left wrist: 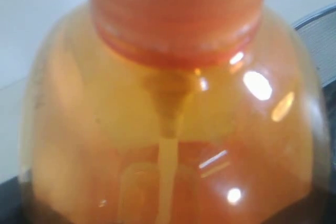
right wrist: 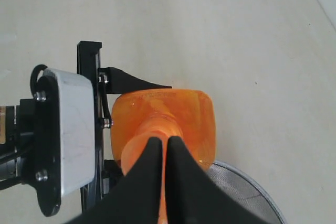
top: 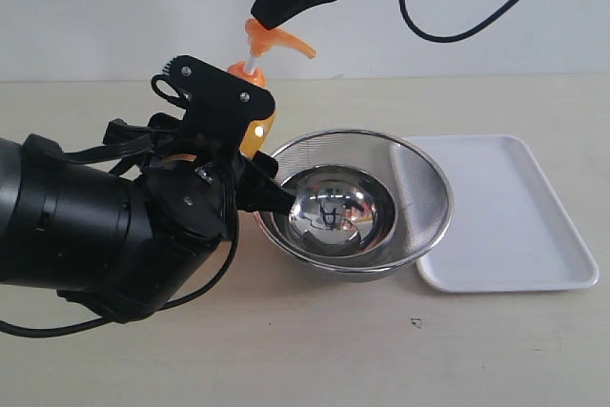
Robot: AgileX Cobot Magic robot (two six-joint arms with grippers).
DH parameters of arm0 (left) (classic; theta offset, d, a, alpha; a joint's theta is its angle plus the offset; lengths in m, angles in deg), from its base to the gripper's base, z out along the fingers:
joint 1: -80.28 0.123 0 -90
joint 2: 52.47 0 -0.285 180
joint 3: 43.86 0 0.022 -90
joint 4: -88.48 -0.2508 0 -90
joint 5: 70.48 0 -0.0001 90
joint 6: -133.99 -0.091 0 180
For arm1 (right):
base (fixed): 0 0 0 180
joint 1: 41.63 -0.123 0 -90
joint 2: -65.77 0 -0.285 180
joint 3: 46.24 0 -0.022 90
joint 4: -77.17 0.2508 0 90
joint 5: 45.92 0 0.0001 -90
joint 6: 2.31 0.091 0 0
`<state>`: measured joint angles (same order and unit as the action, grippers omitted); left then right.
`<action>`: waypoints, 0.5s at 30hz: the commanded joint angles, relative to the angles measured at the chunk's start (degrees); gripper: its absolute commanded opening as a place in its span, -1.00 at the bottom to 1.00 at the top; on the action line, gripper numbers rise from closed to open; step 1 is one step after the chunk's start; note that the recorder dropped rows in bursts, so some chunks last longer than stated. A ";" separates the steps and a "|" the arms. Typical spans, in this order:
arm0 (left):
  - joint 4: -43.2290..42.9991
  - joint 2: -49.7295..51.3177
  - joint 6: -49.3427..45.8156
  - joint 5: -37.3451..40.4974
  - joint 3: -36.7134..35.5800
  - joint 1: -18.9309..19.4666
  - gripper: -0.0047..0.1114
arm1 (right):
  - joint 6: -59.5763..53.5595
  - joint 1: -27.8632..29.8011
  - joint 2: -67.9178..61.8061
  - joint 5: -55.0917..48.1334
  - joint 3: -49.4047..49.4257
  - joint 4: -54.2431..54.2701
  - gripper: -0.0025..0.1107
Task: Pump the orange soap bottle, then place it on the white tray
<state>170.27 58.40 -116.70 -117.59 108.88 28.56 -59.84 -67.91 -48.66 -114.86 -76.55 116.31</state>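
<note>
The orange soap bottle (top: 279, 42) is held above the table at the back left, its white stem showing under the pump head. My left gripper (top: 250, 145) is shut on the bottle's body, which fills the left wrist view (left wrist: 168, 103). My right gripper (top: 262, 18) comes down from above, jaws shut, its tip resting on the back of the pump head. In the right wrist view the right gripper (right wrist: 164, 141) sits over the pump head. The white tray (top: 505, 226) lies empty at the right.
A round steel mesh bowl (top: 424, 188) with a smaller shiny steel bowl (top: 338, 207) inside it sits between the bottle and the tray, overlapping the tray's left edge. The mesh bowl's rim (right wrist: 247, 192) shows in the right wrist view. A black cable hangs at the top right.
</note>
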 commanded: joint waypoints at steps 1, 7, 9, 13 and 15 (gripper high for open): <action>-1.78 0.04 0.42 -1.13 0.56 -0.16 -0.84 | 0.51 -0.08 -0.88 -1.03 0.22 -0.68 -0.96; -1.78 0.04 0.42 -1.13 0.56 -0.16 -0.84 | 1.02 -0.12 -0.88 -1.03 0.22 -0.68 -0.96; -1.78 0.04 0.42 -1.03 0.56 -0.16 -0.84 | 1.56 -0.12 -0.88 -1.03 0.22 -0.68 -0.96; -1.78 0.04 0.42 -1.03 0.56 -0.16 -0.84 | 1.56 -0.21 -0.88 -1.03 0.22 -0.68 -0.96; -1.78 0.04 0.42 -1.03 0.56 -0.16 -0.84 | 1.56 -0.21 -0.88 -1.03 0.22 -0.68 -0.96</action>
<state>170.27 58.40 -116.70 -117.59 108.88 28.56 -58.55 -67.91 -48.76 -114.86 -76.65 116.31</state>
